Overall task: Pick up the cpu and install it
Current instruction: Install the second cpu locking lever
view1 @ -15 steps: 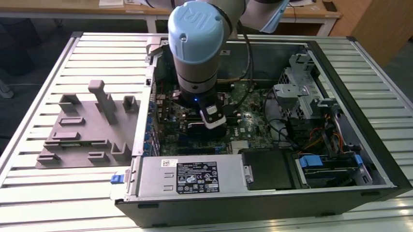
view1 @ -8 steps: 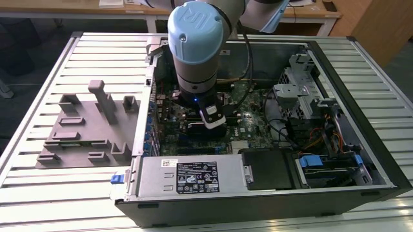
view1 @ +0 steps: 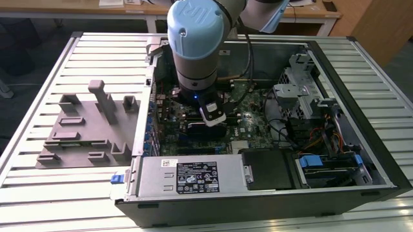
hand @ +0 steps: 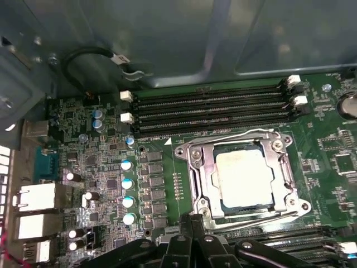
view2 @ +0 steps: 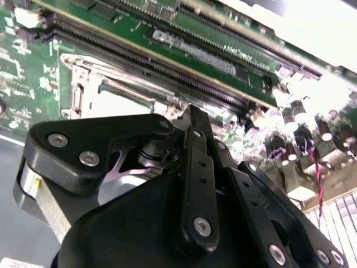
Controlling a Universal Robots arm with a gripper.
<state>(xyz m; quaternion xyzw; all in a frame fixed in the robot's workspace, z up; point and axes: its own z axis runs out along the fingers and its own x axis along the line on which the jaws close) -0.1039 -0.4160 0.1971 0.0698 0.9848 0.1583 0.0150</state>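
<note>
Exterior view first: I see the open computer case (view1: 361, 159) lying on the slatted table (view1: 38, 72), with the arm (view1: 193, 43) reaching down into it. Inside the case sit the green motherboard (view1: 242, 128), a grey power supply (view1: 187, 176) along the near wall, and a drive cage (view1: 300, 79) with a tangle of cables (view1: 297, 130) toward the exterior view's right. Beside the case, on the exterior view's left, rests a grey plastic fixture (view1: 84, 130) with empty slots.

From the first wrist view I find the cpu (hand: 244, 176) already seated in its socket (hand: 196, 184) on the board, silver top up, framed by the metal retention bracket. Four empty memory slots (hand: 212, 106) run just beside the socket.

The gripper (hand: 192, 223) hovers near the socket edge in that view. Its black fingers (hand: 196, 237) look drawn close together with nothing between them. I see its linkage (view2: 195, 184) up close in the second wrist view, above the board.
</note>
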